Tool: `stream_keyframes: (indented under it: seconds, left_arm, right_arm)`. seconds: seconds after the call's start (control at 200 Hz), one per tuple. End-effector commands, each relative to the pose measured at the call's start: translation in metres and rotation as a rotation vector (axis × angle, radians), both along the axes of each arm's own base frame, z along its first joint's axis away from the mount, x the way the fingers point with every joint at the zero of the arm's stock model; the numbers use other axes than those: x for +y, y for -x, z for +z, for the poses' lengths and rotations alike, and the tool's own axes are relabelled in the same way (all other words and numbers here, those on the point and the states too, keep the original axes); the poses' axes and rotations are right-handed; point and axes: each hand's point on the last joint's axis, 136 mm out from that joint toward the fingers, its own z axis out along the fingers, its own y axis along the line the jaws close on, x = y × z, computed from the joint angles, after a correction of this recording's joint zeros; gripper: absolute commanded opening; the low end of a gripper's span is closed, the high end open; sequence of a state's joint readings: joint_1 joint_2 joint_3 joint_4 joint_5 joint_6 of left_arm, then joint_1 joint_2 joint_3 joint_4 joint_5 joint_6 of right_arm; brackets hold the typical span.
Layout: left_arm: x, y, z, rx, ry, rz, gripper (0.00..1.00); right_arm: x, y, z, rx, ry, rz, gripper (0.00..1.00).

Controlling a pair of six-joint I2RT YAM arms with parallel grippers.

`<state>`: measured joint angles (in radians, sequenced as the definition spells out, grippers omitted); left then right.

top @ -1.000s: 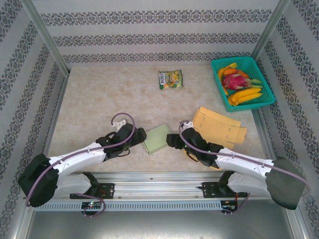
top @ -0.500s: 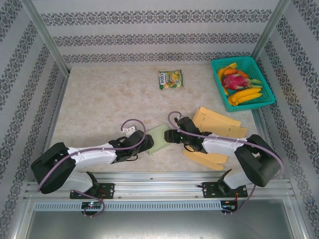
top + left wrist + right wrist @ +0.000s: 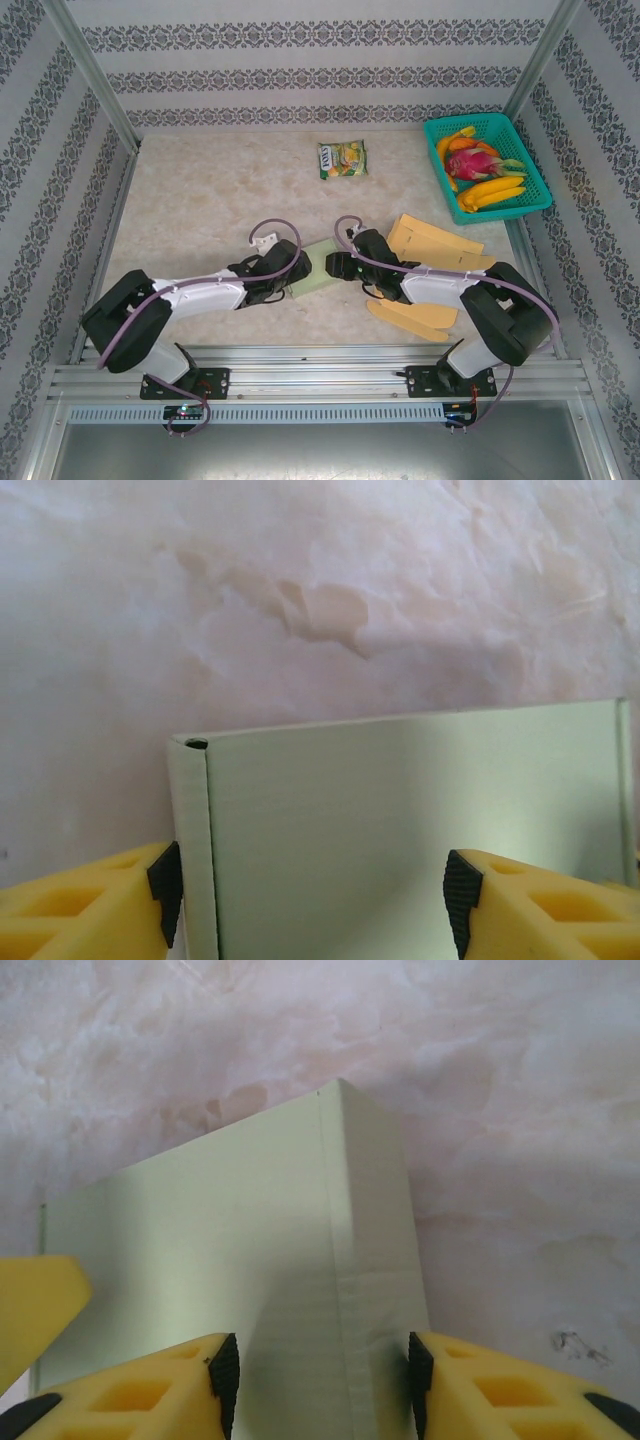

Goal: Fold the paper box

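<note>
Lying on the table (image 3: 200, 200) at 6 o'clock of centre, the green paper box (image 3: 316, 270) has the left gripper (image 3: 312, 880) at its 9 o'clock and the right gripper (image 3: 318, 1360) at 3, both astride its edges. Neither pinches yet. Securing both sides seems the step in hand; next comes shifting the box toward the back of the table.

text | candy packet (image 3: 343, 159) | white brand word, possibly FOX'S, too small to confirm
</note>
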<state>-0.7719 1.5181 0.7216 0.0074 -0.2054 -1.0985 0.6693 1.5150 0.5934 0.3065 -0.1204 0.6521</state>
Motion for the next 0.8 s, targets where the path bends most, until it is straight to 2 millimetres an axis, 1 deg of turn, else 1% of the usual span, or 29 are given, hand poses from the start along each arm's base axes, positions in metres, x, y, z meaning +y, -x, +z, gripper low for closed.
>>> stream_keyframes:
  seconds: [0.0,0.15,0.29,0.395,0.44,0.535,0.649,0.794]
  left_arm:
    - [-0.032,-0.026,0.028,-0.059,0.101,-0.081,0.70]
    - [-0.025,-0.056,0.039,-0.046,0.121,-0.067,0.70]
    - [-0.026,-0.085,0.053,-0.047,0.135,-0.086,0.70]
    - [-0.027,-0.106,0.052,-0.027,0.123,-0.098,0.70]
    - [-0.025,-0.116,0.051,-0.021,0.116,-0.093,0.70]
    - [-0.015,-0.135,0.052,-0.025,0.106,-0.070,0.70]
    - [0.005,-0.159,0.051,-0.030,0.070,-0.032,0.70]
    - [0.030,-0.183,0.038,-0.003,0.067,0.012,0.70]
  right_arm:
    - [0.030,-0.008,0.031,-0.056,-0.134,0.051,0.46]
    - [0.039,-0.029,0.048,-0.096,-0.152,0.029,0.43]
    - [0.053,-0.052,0.058,-0.124,-0.169,0.012,0.43]
    - [0.066,-0.073,0.067,-0.139,-0.189,0.014,0.43]
    - [0.071,-0.083,0.068,-0.139,-0.196,0.015,0.43]
    - [0.081,-0.105,0.067,-0.137,-0.213,0.014,0.43]
    - [0.091,-0.133,0.064,-0.145,-0.220,0.009,0.42]
    - [0.103,-0.162,0.061,-0.162,-0.222,0.010,0.42]
